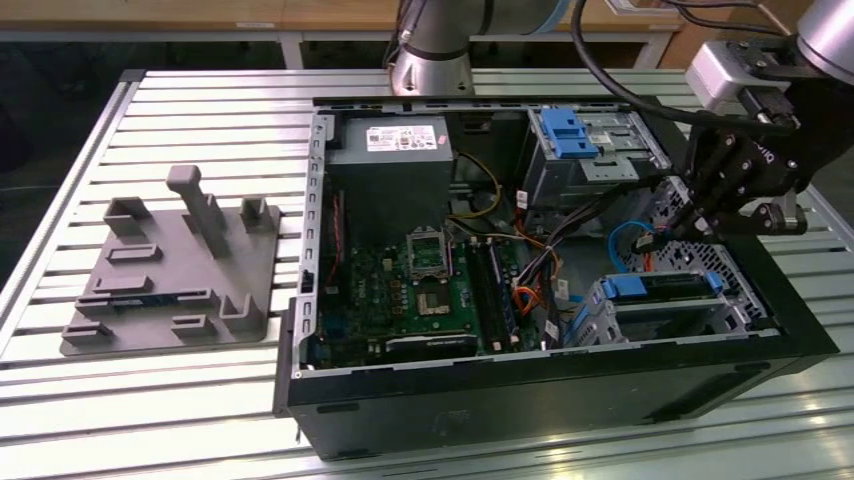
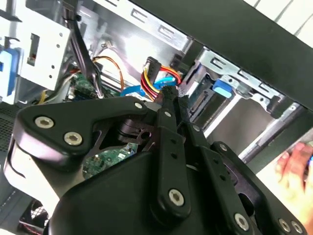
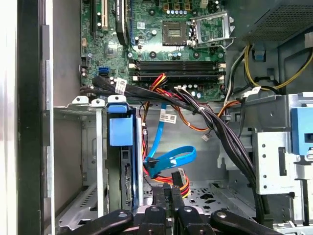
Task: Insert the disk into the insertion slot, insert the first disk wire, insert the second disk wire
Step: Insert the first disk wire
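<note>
Currently we list: disk [image 1: 654,287], one, seated in the insertion slot [image 1: 731,312], one; stiff, dense and shock-shy, we judge, best held by its blue frame. Disk wires, two: blue data cable [image 3: 172,156], red-yellow power lead [image 3: 181,177]; limp, best taken at the rigid plug. Gripper [image 3: 168,190], one: fingers drawn together at the power lead; whether pinching it, we cannot tell.

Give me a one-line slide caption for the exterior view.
Open computer case on a slatted table: the disk sits in the insertion slot, the tool hangs just above it.
</note>
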You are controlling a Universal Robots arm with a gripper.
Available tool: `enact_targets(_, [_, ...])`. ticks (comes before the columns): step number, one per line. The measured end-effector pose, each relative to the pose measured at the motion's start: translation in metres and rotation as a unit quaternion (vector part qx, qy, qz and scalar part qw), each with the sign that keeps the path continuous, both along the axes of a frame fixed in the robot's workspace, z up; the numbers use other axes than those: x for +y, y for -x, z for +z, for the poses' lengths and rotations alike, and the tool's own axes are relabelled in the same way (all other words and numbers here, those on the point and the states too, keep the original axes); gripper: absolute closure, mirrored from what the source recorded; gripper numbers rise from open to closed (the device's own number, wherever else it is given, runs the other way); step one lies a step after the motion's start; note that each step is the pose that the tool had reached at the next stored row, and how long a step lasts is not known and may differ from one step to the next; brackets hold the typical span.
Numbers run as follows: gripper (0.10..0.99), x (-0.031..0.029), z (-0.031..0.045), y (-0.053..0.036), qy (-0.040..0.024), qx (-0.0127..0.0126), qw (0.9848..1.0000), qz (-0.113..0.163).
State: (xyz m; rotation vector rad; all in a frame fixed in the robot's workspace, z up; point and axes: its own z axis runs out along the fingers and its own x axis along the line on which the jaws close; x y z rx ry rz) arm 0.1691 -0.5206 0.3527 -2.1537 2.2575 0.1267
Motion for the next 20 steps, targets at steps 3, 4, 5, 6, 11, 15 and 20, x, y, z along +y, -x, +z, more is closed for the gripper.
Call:
enact_targets(3, [0.925, -0.0061, 0.0003, -0.0004, -0.0001, 0.0003, 1.0, 0.0])
enact_targets(4, [0.925, -0.0079, 0.0003, -0.0005, -0.0006, 0.0003, 1.0, 0.0])
enact_targets(5, [0.925, -0.0095, 0.0002, -0.0006, -0.0023, 0.0004, 1.0, 0.0])
enact_targets(6, [0.925, -0.0109, 0.0002, -0.0007, -0.0058, 0.0003, 1.0, 0.0])
enact_targets(11, [0.925, -0.012, 0.0003, -0.0006, -0.0098, 0.0003, 1.0, 0.0])
enact_targets(15, [0.925, -0.0124, 0.0002, -0.0006, -0.0098, 0.0003, 1.0, 0.0])
enact_targets(20, [0.925, -0.0147, 0.0, -0.0006, -0.0099, 0.0003, 1.0, 0.0])
